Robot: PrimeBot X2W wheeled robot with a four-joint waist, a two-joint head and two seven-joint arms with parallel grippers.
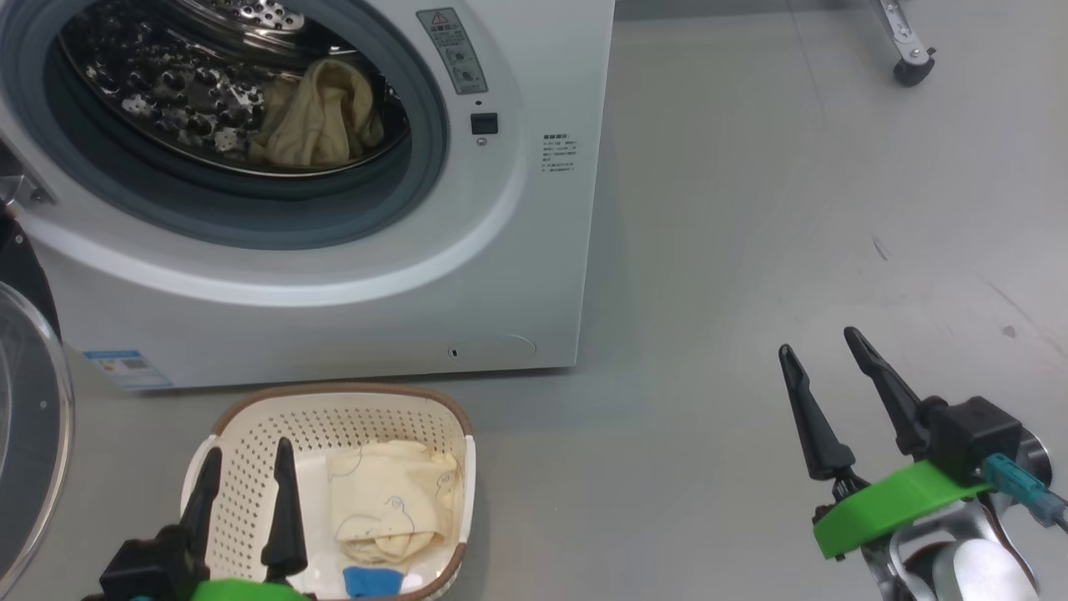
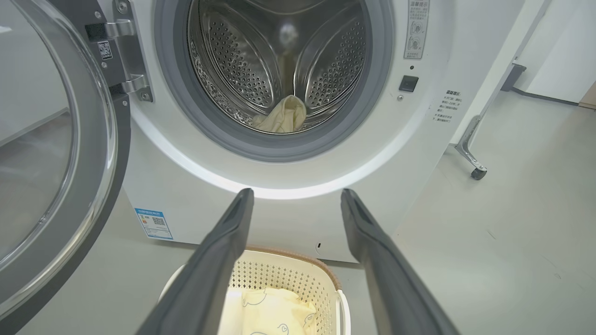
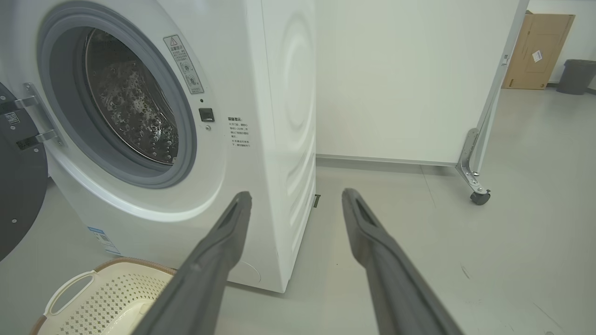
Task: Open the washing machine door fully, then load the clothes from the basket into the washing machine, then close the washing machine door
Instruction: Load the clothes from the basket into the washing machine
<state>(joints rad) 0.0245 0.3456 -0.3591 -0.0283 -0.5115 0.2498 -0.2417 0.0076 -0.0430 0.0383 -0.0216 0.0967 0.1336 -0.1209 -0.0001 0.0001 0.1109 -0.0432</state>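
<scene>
Washing machine [image 1: 350, 317] with door [image 1: 25, 434] open at 9 o'clock.
Head view: clothes [image 1: 388, 501] in basket [image 1: 334, 392] at 6, one piece [image 1: 321, 117] in drum [image 1: 167, 92] at 11; left gripper [image 1: 249, 449] spread over basket, right gripper [image 1: 818, 342] spread at 4. Left wrist view: fingers [image 2: 219, 260] apart above basket. Right wrist view: fingers apart above floor [image 3: 465, 232].

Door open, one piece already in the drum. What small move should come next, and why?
Probably lower the left pincer onto the cream garment lying in the basket and shut on it. The pincer hangs open above the basket holding nothing, and another garment already lies in the drum, so this piece looks like what is left to load.
</scene>
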